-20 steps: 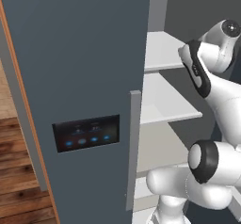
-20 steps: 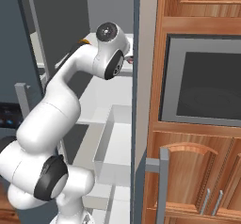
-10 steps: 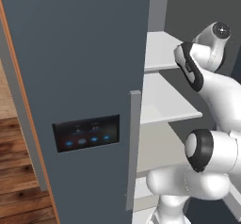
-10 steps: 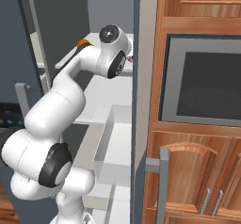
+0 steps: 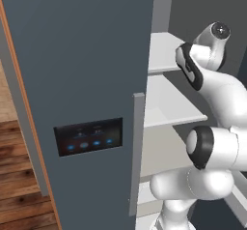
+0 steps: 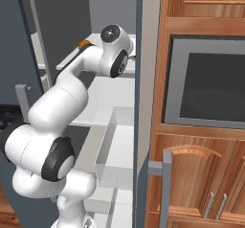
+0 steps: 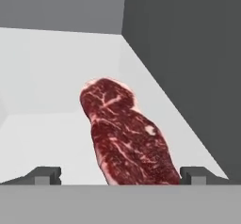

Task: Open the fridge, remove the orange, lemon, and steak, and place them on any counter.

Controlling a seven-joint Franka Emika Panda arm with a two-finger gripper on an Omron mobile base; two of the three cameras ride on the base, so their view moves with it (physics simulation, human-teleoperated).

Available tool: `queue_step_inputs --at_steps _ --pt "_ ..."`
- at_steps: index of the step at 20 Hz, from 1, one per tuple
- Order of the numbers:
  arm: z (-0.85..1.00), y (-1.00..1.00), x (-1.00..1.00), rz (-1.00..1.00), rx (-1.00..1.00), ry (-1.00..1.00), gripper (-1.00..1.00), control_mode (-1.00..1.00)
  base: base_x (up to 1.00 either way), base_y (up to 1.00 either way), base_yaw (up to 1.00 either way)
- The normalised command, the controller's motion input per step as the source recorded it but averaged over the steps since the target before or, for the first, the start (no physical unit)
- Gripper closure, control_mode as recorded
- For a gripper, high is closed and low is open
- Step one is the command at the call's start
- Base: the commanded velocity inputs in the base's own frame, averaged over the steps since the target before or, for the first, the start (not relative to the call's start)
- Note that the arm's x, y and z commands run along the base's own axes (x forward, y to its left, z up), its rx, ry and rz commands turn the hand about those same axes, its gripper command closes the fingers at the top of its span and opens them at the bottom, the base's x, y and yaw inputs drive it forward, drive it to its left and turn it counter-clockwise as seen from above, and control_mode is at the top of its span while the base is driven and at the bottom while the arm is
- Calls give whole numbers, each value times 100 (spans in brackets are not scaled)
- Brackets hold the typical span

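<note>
The fridge (image 5: pixel 87 69) stood open, its dark blue-grey door filling the left and centre of the left base view, with a small black control panel (image 5: pixel 88 136) lit by blue dots at lower centre and a long grey handle (image 5: pixel 136 151) along the door's right edge. White shelves (image 5: pixel 169 106) showed in the opening at upper right of that view. The white arm (image 5: pixel 212 108) rose from the lower right and reached up into the fridge interior. In the right base view the arm curved up from the lower left toward the upper shelf, where a small orange shape (image 6: pixel 85 43) sat just behind its wrist at upper left of centre. Brown wooden cabinets (image 6: pixel 201 174) and a built-in oven with a dark window (image 6: pixel 210 85) filled the right side.

In the hand view the steak (image 7: pixel 127 136), a marbled dark red piece, lay flat on a white shelf in the centre of the frame, near the dark grey wall at right. The gripper (image 7: pixel 120 175) was spread wide, one fingertip at lower left and one at lower right, with the near end of the steak between them, not clasped.
</note>
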Motion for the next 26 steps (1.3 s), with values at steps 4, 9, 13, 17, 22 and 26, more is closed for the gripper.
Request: queue_step_inputs --at_steps 4,9,13,17,22,26 --pt "-11 -23 18 -3 0 0 -100 -100 0 0 0" --pt "0 -19 0 -7 0 -8 -100 -100 0 0 0" --pt "12 -9 0 -6 0 -7 -100 -100 0 0 0" --pt "31 -14 -3 -5 0 -9 -100 -100 0 0 0" --pt "14 -19 3 -7 0 0 -100 -100 0 0 0" --pt "-27 -24 0 -4 3 27 -100 -100 0 0 0"
